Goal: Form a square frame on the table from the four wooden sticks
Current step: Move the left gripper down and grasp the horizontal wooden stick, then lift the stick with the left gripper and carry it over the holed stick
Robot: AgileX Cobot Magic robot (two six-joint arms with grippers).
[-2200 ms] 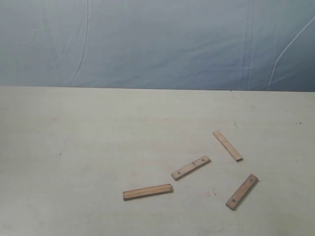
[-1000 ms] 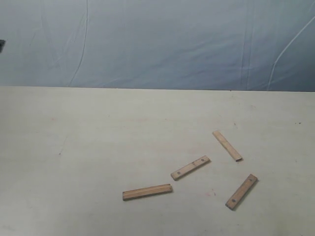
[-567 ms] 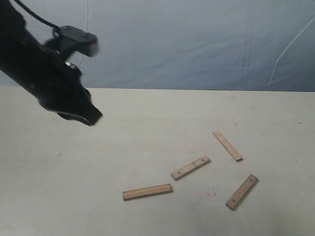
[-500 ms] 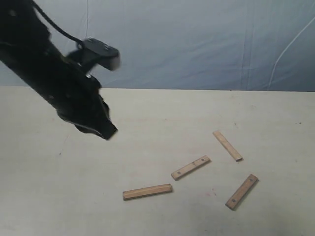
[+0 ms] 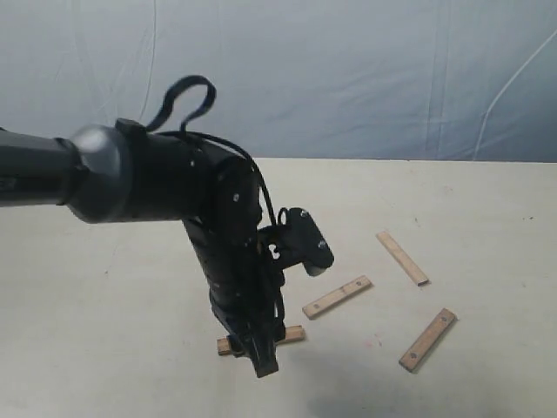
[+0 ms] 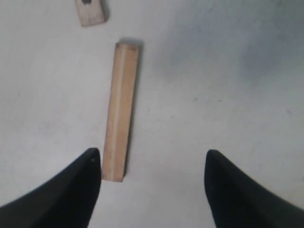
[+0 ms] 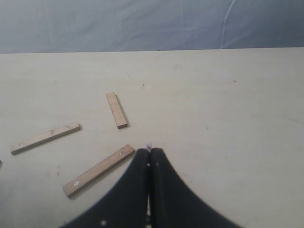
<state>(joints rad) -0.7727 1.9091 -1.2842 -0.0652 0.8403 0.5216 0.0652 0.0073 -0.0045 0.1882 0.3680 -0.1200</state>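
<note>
- Whereas only the four wooden sticks (image 5: 338,297) lay on the table (image 5: 487,209) a moment ago, the exterior view now shows the left gripper (image 5: 261,359) low over the nearest stick (image 5: 293,333). A first pickup seems to be starting, with no square frame formed yet.
- The left wrist view shows its jaws wide apart and empty, with one finger (image 6: 80,185) just beside the end of that plain, flat, light-brown stick.
- In the right wrist view, the right gripper (image 7: 150,152) is closed on nothing and three sticks lie scattered nearby.
</note>
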